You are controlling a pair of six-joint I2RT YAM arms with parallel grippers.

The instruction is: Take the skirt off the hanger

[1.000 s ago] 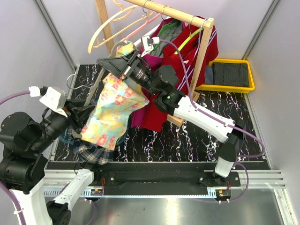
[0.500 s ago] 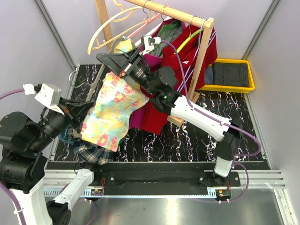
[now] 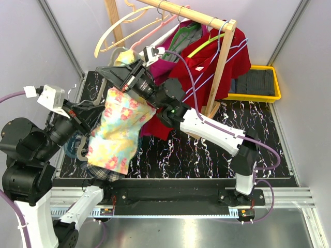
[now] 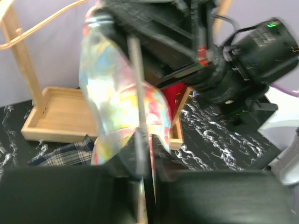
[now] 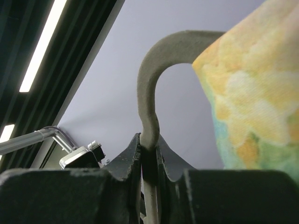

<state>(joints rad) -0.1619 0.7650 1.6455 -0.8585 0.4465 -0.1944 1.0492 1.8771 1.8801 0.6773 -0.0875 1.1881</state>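
Note:
The skirt (image 3: 118, 129), a floral yellow, blue and pink cloth, hangs in the air left of the rack. One arm of its grey hanger sits pinched in my right gripper (image 5: 148, 142), which is shut on it above the skirt's top (image 3: 111, 76). My left gripper (image 3: 85, 118) is at the skirt's left side. In the left wrist view its jaws (image 4: 147, 137) are shut on the hanger, with a thin grey bar (image 4: 137, 88) running down into them. Much of the rest of the hanger shows beside the cloth.
A wooden clothes rack (image 3: 223, 57) carries red garments (image 3: 212, 64) and empty hangers (image 3: 116, 33). A yellow bin (image 3: 276, 82) with dark cloth stands at the back right. A plaid cloth (image 3: 103, 173) lies under the skirt. The rack's wooden base tray (image 4: 56, 116) is close behind.
My left gripper has closed on the hanger. The right arm has carried the hanger and skirt to the left, and the red garments on the rack have swung.

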